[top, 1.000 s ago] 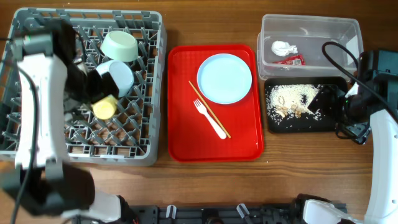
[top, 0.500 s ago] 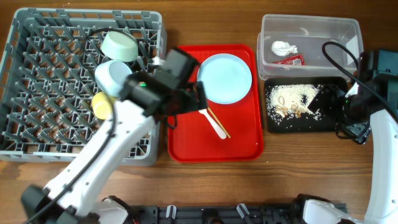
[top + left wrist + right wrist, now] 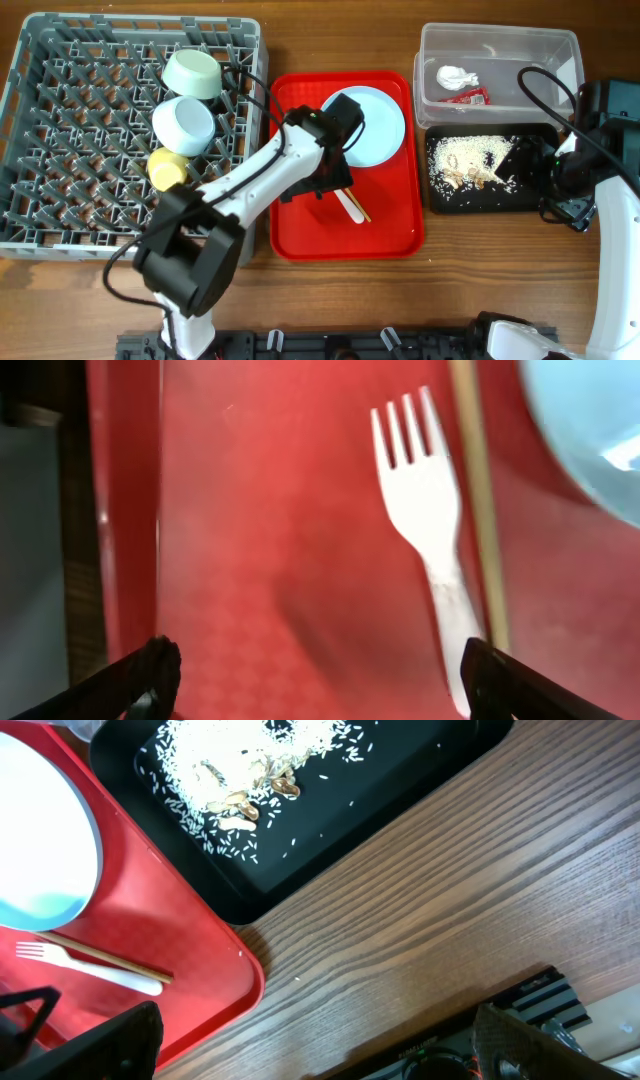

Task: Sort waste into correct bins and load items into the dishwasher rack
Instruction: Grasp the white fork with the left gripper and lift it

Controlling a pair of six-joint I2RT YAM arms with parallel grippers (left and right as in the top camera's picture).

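Note:
My left gripper is open and empty, low over the red tray. The white fork lies by its right finger, next to the chopsticks and the pale plate. The green bowl, blue bowl and yellow cup sit in the grey rack. The clear tub holds the paper wad and red packet. The black tray holds rice crumbs. My right gripper is open and empty over bare wood.
The right arm stands at the table's right edge beside the black tray. The left arm crosses from the front over the rack's right corner onto the red tray. A dark rail runs along the front edge.
My left arm has swung from the rack, where the yellow cup now sits, rightward over the red tray above the fork. The right arm has not moved.

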